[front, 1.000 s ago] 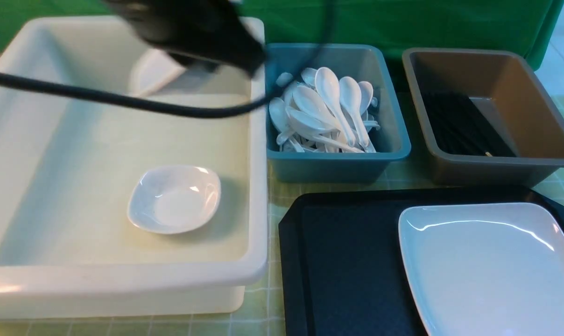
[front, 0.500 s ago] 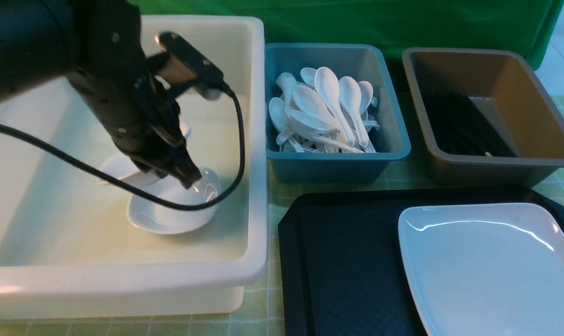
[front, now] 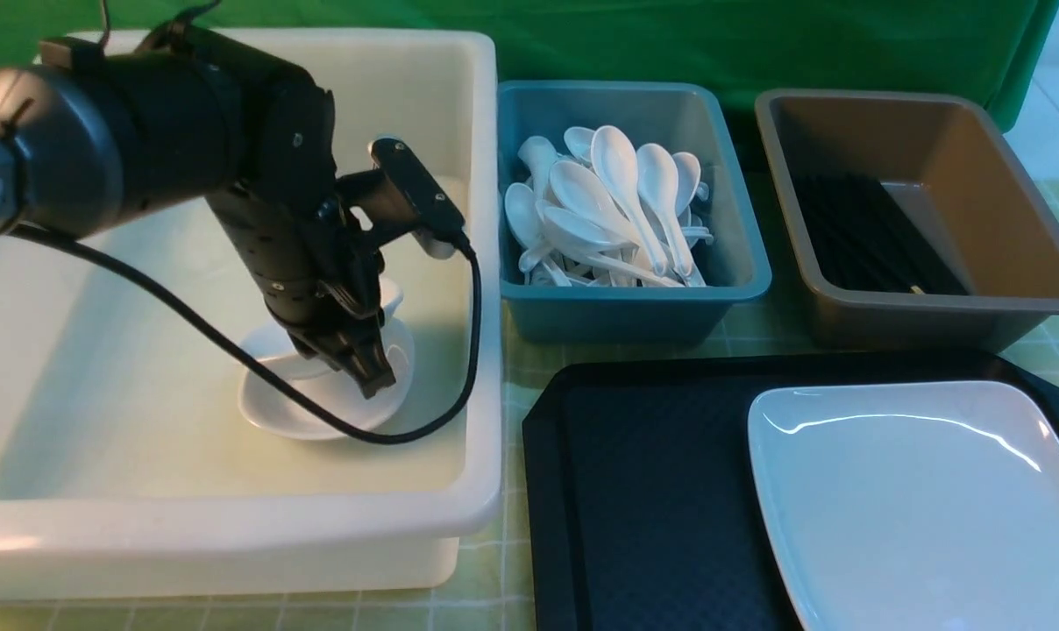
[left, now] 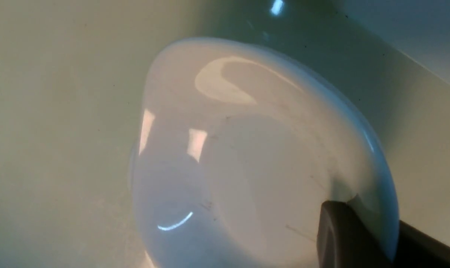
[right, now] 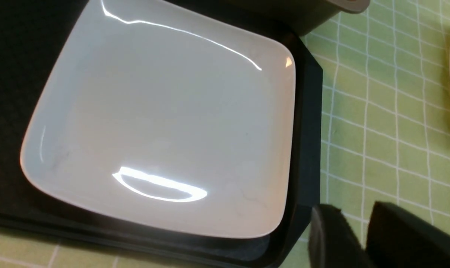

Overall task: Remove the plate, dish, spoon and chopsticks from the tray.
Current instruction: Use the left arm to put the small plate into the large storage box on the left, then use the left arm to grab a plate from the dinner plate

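Left side: white bin (front: 231, 535) on the green checked cloth (front: 494, 605). The left arm reaches down into it, its black cable (front: 472, 333) looping beside the bin's right wall.

Left gripper (front: 373, 372) is clamped on the rim of the dish (left: 247, 156). The wrist view shows one finger (left: 344, 238) inside the rim. The dish is tilted and sits just above a second dish (front: 302, 419) lying flat on the bin floor. Cannot tell if the two touch.

Middle: blue bin (front: 617, 320), piled with white spoons (front: 621, 193). They all look alike, so the task's spoon can't be told from the rest.

Right of that: brown bin (front: 933, 329), with the black chopsticks (front: 863, 237) lying along its floor on the left part. It's a dark mass and single sticks are hard to make out.

In front of the blue and brown bins: the tray (front: 652, 491), flat on the cloth. Its left half is bare textured black. The plate (front: 915, 499) lies flat on the right half, close to the tray's right rim, nothing on it.

Right gripper (right: 353, 214) is not in the front view. The wrist view shows it over the cloth just beside the tray's near right corner. Its fingers stand slightly apart with cloth visible between them, nothing held, not touching the plate or tray.
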Action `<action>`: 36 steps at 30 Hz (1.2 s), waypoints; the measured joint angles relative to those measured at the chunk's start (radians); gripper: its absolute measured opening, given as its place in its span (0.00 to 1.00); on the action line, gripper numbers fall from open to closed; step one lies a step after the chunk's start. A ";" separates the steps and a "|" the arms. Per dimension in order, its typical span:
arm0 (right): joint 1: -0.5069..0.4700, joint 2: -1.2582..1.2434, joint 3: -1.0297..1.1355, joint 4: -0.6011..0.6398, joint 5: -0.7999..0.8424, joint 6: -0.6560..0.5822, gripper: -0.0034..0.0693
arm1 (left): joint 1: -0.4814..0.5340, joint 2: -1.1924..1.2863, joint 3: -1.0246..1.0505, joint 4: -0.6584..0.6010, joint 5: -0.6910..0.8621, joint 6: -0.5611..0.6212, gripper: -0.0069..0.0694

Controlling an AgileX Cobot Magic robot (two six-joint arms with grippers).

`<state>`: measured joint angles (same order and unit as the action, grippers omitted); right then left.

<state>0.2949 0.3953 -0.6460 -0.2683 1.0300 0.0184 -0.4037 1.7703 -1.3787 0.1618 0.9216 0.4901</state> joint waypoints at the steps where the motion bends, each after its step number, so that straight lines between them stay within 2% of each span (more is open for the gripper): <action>1: 0.000 0.000 0.000 0.000 0.000 -0.002 0.26 | 0.000 0.000 0.000 0.000 0.000 0.000 0.12; 4: 0.000 0.000 0.000 0.000 0.000 -0.006 0.26 | 0.000 0.000 0.000 0.000 0.001 0.005 0.18; 14: 0.000 0.000 0.000 0.000 0.000 -0.009 0.27 | 0.000 0.000 0.000 0.000 0.056 0.004 0.59; 17: 0.000 0.000 0.000 0.000 0.000 -0.009 0.27 | 0.000 0.000 0.000 0.007 0.085 0.005 0.63; 23: 0.000 0.000 0.000 0.000 0.000 -0.009 0.28 | 0.000 -0.032 0.000 0.064 0.117 -0.018 0.62; 28: 0.000 0.000 0.000 0.000 0.000 -0.009 0.28 | 0.001 -0.078 0.000 0.128 0.117 -0.074 0.56; 33: 0.000 0.000 0.000 0.000 0.005 -0.009 0.28 | 0.001 -0.098 0.000 0.123 0.142 -0.121 0.52; 36: 0.000 0.000 0.000 0.000 0.026 -0.009 0.28 | 0.001 -0.141 0.000 0.071 0.161 -0.168 0.46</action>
<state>0.2949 0.3953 -0.6460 -0.2683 1.0564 0.0092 -0.4029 1.6293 -1.3787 0.2330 1.0823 0.3226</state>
